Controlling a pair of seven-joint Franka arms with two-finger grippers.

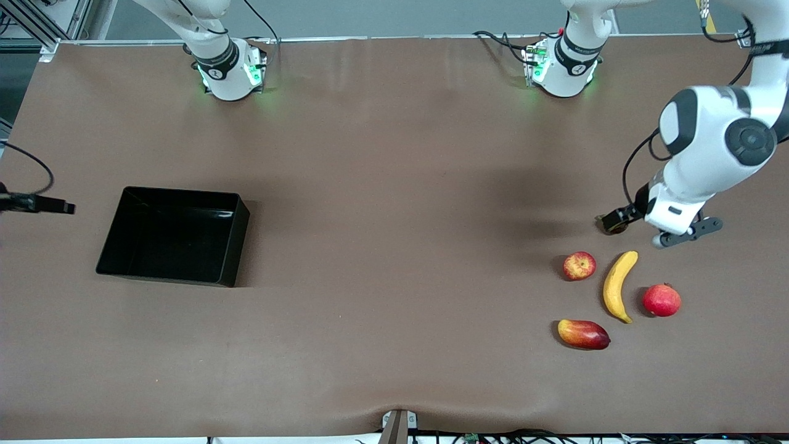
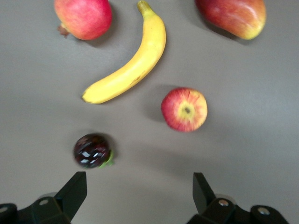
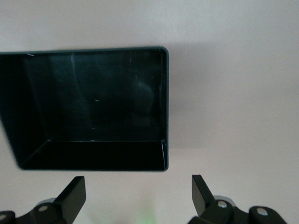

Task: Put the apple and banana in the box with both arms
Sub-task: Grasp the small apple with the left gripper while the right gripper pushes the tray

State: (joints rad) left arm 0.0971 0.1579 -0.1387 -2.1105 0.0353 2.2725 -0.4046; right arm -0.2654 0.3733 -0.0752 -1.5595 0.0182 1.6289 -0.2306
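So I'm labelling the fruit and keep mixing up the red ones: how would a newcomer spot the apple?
Go to the fruit cluster at the left arm's end of the table. The apple lies beside the banana, toward the box. It alone is small, round, red with yellow mottling.
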